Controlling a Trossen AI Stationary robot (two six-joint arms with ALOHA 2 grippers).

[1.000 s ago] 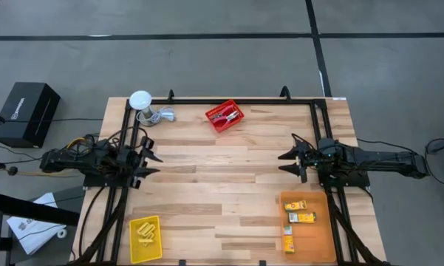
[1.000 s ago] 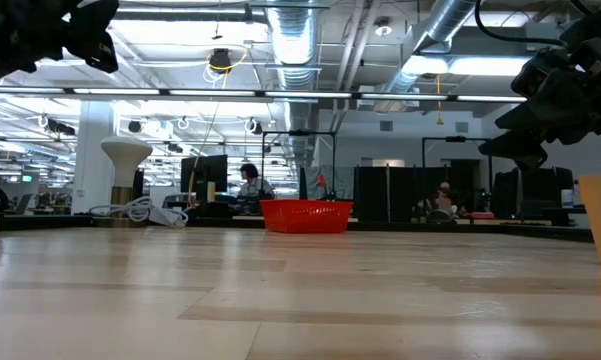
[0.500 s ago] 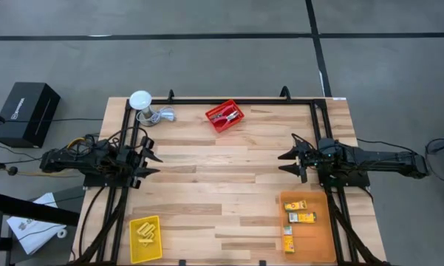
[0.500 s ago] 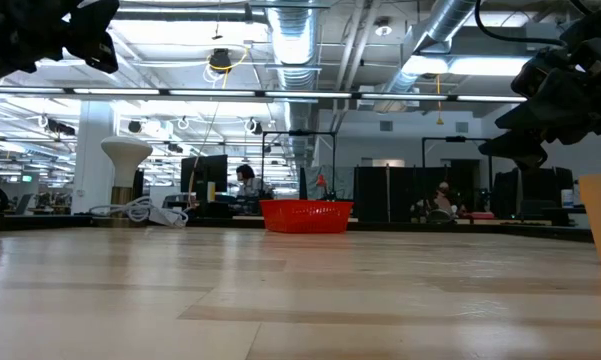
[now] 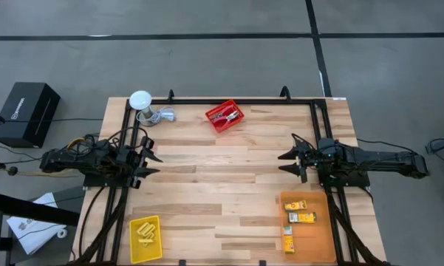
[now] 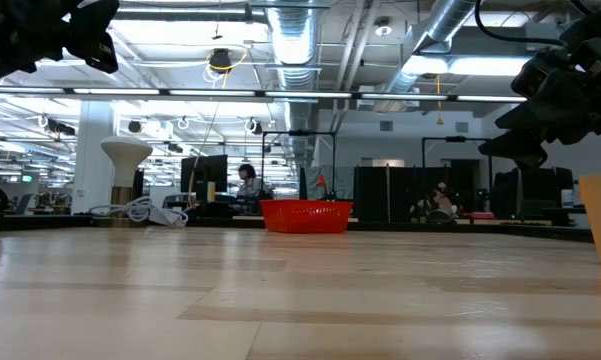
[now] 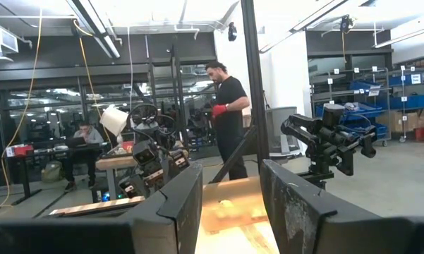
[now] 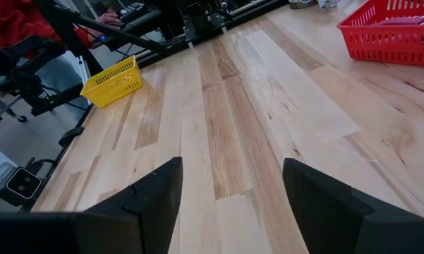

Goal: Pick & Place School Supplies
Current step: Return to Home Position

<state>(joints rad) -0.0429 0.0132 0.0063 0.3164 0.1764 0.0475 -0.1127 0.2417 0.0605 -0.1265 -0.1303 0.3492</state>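
Observation:
In the high view the red-handled scissor-like tool lies in the red bin near the far edge. Tiny yellow pieces lie in the yellow bin at the near left. Three yellow-orange boxes lie in the orange bin at the near right. My left gripper is open above the table's left side, and my right gripper is open above its right side. Both touch nothing.
A white round object with a cable stands at the far left corner. Black frame rails run along the far edge and both sides. Bare wood lies between the two grippers. A person stands in the room beyond the table.

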